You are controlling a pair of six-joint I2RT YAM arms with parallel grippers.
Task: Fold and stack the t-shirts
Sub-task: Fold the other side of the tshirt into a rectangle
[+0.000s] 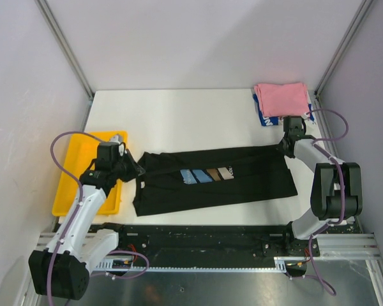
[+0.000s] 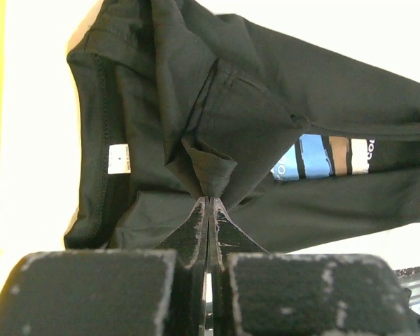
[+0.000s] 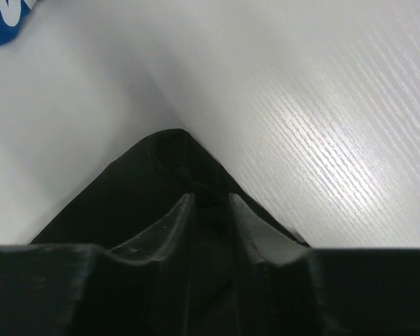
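Note:
The black t-shirt (image 1: 210,182) lies stretched across the table's front, folded lengthwise with its striped chest print up. My left gripper (image 1: 139,171) is shut on a pinch of cloth at its left end; in the left wrist view the jaws (image 2: 208,199) meet on a black fold (image 2: 210,168). My right gripper (image 1: 282,146) sits at the shirt's far right corner. Its jaws (image 3: 210,199) stand slightly apart over the black cloth (image 3: 126,189), which lies loose between them. A folded pink t-shirt (image 1: 281,99) rests on the blue-and-white one (image 1: 265,119) at the back right.
A yellow tray (image 1: 76,166) sits at the left edge of the table, right beside my left arm. White walls with metal rails close in the back and both sides. A blue-and-white corner (image 3: 3,17) shows at the top left of the right wrist view.

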